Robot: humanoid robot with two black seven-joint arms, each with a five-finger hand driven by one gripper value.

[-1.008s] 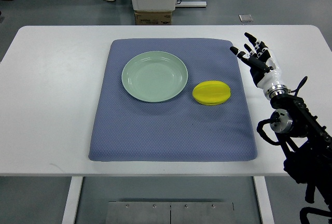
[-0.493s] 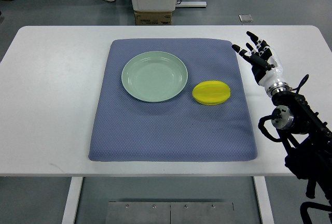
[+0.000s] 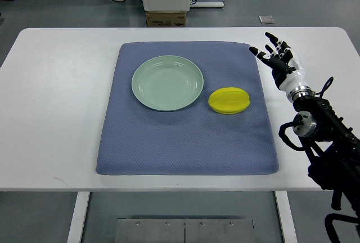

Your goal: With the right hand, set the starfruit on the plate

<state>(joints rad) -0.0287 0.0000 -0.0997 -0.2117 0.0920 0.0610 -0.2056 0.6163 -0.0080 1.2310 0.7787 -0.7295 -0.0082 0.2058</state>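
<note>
Fingers [image 3: 269, 46] of mine are spread and empty, black tips fanned up and toward the left over the white table [image 3: 62, 85], just off the right edge of the blue mat [image 3: 169, 142]. Behind them my right hand [image 3: 279, 59] runs back through a white wrist into the dark arm that enters from the picture's right edge; my left hand is nowhere in sight. The starfruit [image 3: 230, 100] lies on the mat, yellow and ridged, near the right rim of the pale green plate [image 3: 167, 82] but not touching it, and it sits nearer the robot's side than my fingertips do, left of my wrist. To do this reach well, I judge that I should swing the palm leftward and pull it back over the fruit, come down from above with the fingers kept wide, and close across its shorter width so the ridges give my fingertips something to seat against. It looks smooth and rounded, so a shallow pinch could let it roll toward the plate; a deep wrap seems safer. From there the carry is short, left and slightly away, and I would lower it inside the rim, not drop it. Compared with a second ago, my hand has drifted a little farther from the robot and the wrist has come in slightly, with the fingertips angled more toward the mat's corner; fruit and plate have not moved.
</note>
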